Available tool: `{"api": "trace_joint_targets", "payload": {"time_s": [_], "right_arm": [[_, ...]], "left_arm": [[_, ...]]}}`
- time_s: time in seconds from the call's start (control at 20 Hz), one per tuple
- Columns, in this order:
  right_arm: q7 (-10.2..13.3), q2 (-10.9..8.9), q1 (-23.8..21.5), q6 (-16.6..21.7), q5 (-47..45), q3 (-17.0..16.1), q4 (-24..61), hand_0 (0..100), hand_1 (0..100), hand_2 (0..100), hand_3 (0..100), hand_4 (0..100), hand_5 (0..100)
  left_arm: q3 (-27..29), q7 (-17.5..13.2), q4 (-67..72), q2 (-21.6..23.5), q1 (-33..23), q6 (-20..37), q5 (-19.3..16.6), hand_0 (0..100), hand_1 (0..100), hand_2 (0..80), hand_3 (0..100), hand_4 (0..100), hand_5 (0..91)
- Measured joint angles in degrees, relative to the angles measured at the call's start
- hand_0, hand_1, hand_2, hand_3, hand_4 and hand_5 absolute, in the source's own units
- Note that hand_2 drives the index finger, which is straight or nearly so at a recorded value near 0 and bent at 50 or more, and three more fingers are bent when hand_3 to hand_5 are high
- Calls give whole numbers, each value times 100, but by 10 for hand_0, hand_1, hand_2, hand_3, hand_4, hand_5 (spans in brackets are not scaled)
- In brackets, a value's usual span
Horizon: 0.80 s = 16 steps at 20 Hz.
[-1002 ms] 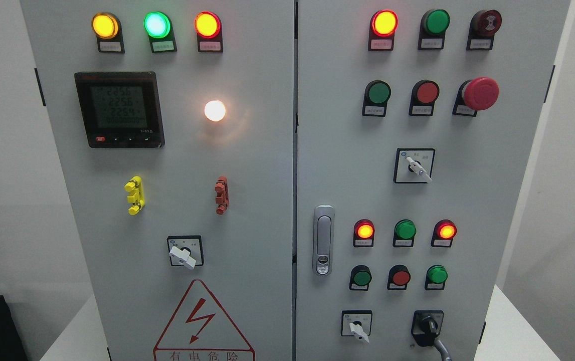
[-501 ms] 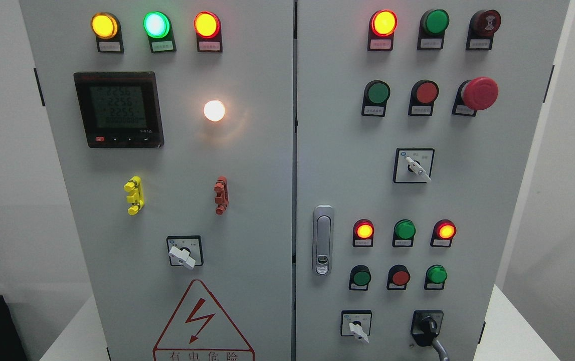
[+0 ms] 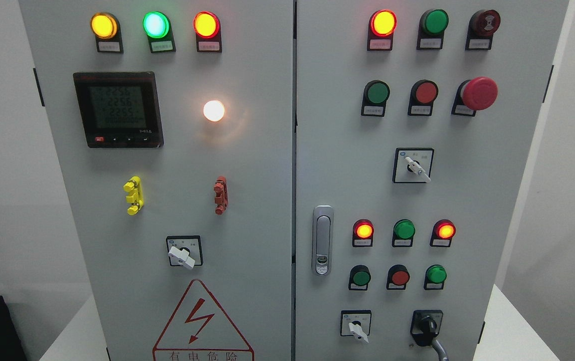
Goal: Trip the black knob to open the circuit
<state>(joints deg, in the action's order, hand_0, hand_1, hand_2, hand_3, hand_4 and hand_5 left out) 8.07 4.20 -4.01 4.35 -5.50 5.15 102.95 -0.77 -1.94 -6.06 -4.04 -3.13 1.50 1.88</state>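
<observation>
The black knob (image 3: 426, 327) sits on a black square plate at the lower right of the cabinet's right door (image 3: 467, 200). A thin grey curved piece (image 3: 440, 349) runs from under the knob down to the picture's bottom edge; I cannot tell what it is. Neither of my hands shows in the head view.
A white selector switch (image 3: 356, 328) is left of the black knob, another (image 3: 416, 168) is higher up, and a third (image 3: 182, 256) is on the left door. Above the knob are lit lamps and push buttons. A red mushroom button (image 3: 478, 93) juts out. A silver door latch (image 3: 322, 239) is near the seam.
The whole picture has drifted a few pixels to the left. Nothing on the panel has moved.
</observation>
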Motion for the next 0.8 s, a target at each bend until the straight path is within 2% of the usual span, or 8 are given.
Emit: {"api": "trace_joint_targets", "payload": {"time_s": [0.8], "right_arm": [[20,6,12,-6,-8,57,-1,89,118,60,1000,1000,983]], "left_arm": [[0,0,0,0,0,0,0,120,389,0,0,0,0]]}}
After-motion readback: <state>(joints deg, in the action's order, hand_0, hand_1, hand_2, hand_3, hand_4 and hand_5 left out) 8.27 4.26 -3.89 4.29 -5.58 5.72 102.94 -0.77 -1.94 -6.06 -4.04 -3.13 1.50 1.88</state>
